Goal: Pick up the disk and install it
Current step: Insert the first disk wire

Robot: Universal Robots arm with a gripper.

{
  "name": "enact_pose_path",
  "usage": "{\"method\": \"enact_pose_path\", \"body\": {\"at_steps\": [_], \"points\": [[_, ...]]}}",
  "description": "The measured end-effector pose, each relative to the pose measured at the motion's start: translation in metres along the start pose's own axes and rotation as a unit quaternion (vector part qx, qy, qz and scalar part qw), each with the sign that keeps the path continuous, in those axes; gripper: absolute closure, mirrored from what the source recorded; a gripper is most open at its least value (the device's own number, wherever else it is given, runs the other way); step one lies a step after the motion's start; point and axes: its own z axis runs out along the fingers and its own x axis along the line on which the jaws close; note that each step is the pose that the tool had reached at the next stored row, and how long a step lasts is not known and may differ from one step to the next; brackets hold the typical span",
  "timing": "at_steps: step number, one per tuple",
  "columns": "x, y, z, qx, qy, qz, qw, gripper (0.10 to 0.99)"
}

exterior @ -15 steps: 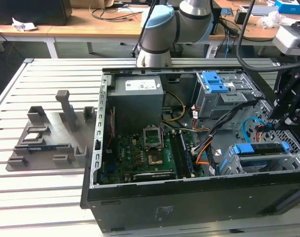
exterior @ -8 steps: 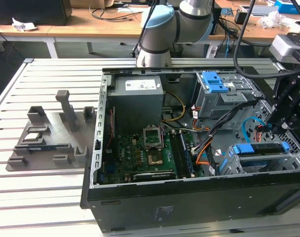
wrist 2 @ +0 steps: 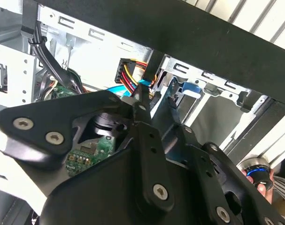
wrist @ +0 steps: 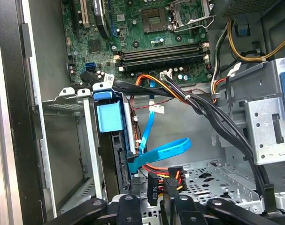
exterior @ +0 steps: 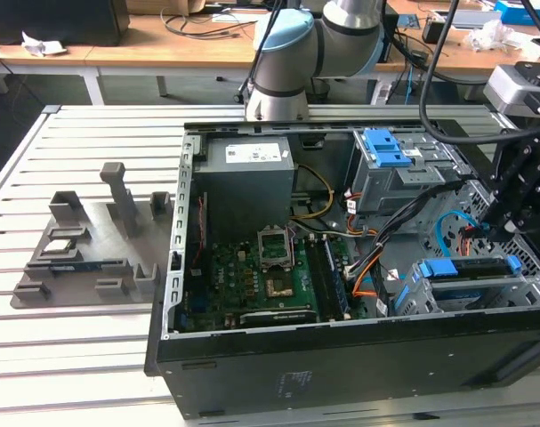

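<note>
Gripper (exterior: 508, 213) hangs inside the open computer case (exterior: 341, 365), at the end towards the exterior view's right. About half open; whether it is moving, cannot tell. Nothing visibly held.

Just below and beside it, the disk (exterior: 470, 269): looks already set into the low drive cage (exterior: 483, 298), blue side rails at both ends, not lying loose on the desk (exterior: 74, 356). Seen edge-on in the first wrist view, with a blue pull tab (wrist: 109, 117) on top and the blue cable reaching the connector edge below. Whether fully seated cannot be told.

Close to the gripper, a flat blue data cable (wrist: 163, 151) and a power plug (wrist: 173, 180) on red, yellow and black wires, both beside the disk's connector edge, the power plug loose and apparently not plugged in. Further out, a thick black cable bundle (wrist: 217, 117) crossing above the motherboard (exterior: 252, 276).

Main risks, judged from here: snagging the blue cable or the wire loom on the linkage in this cramped corner, dragging a plug sideways; pressing on a disk that sits skewed in its rails and jamming it; knocking the cage wall or case rim, given how little room there is.
</note>
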Motion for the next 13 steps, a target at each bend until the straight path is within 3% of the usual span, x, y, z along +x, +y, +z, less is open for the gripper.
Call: {"method": "enact_pose_path", "body": {"at_steps": [2,4,6,10,13], "points": [[0.0000,0.0000,0.0000,0.0000,0.0000,0.000,1.0000,0.871],[0.0000,0.0000,0.0001,0.0000,0.0000,0.000,1.0000,0.922],[0.0014,-0.0002,0.0004,-0.0001,-0.0003,0.000,1.0000,0.922],[0.0139,-0.0010,0.0003,0.0001,0.0005,0.000,1.0000,0.922],[0.0188,-0.0013,0.0027,-0.0002,0.0011,-0.013,0.9999,0.922]]}}
